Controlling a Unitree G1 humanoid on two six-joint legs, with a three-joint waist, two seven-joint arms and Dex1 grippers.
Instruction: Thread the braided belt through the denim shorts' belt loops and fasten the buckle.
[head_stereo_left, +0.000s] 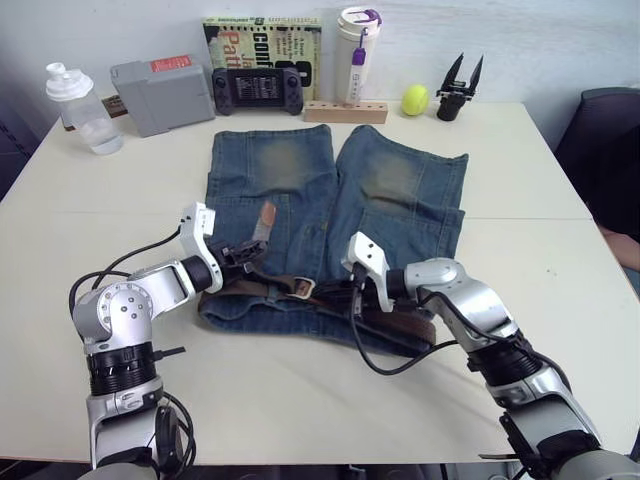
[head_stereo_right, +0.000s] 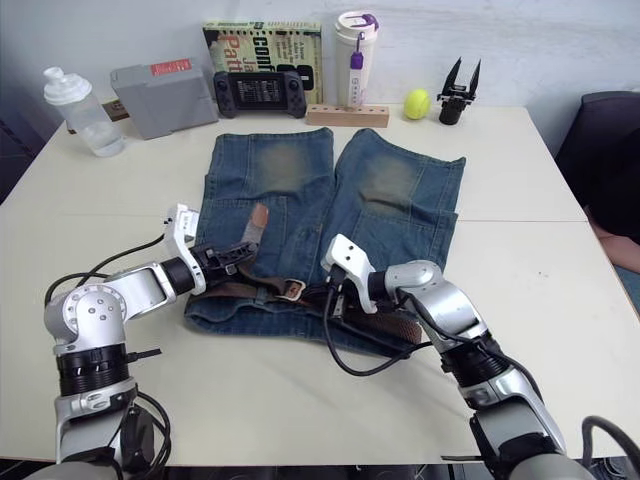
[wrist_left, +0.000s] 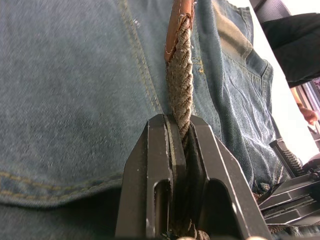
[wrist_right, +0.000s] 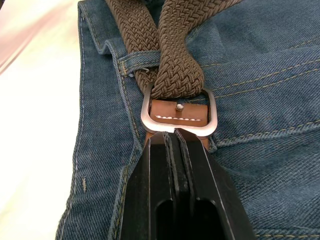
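The denim shorts (head_stereo_left: 290, 170) lie flat on the white table (head_stereo_left: 520, 200), waistband toward me. The braided belt (head_stereo_left: 400, 325) runs along the waistband. In the right wrist view one run of it passes under a belt loop (wrist_right: 135, 60). Another run goes into the silver buckle (wrist_right: 210, 115). My left gripper (wrist_left: 182, 122) is shut on the braided strap just below its tan leather tip (head_stereo_left: 265, 222), which lifts off the left leg. My right gripper (wrist_right: 175, 134) is shut on the buckle's tan tab, near the waistband's middle (head_stereo_left: 335, 290).
Along the far table edge stand a clear bottle (head_stereo_left: 80, 105), a grey box (head_stereo_left: 162, 95), a game controller (head_stereo_left: 256, 90), a book (head_stereo_left: 262, 45), a white tumbler (head_stereo_left: 356, 55), a wooden block (head_stereo_left: 345, 112), a tennis ball (head_stereo_left: 415, 99) and a spare black gripper (head_stereo_left: 458, 95). A dark chair (head_stereo_left: 605, 140) is at right.
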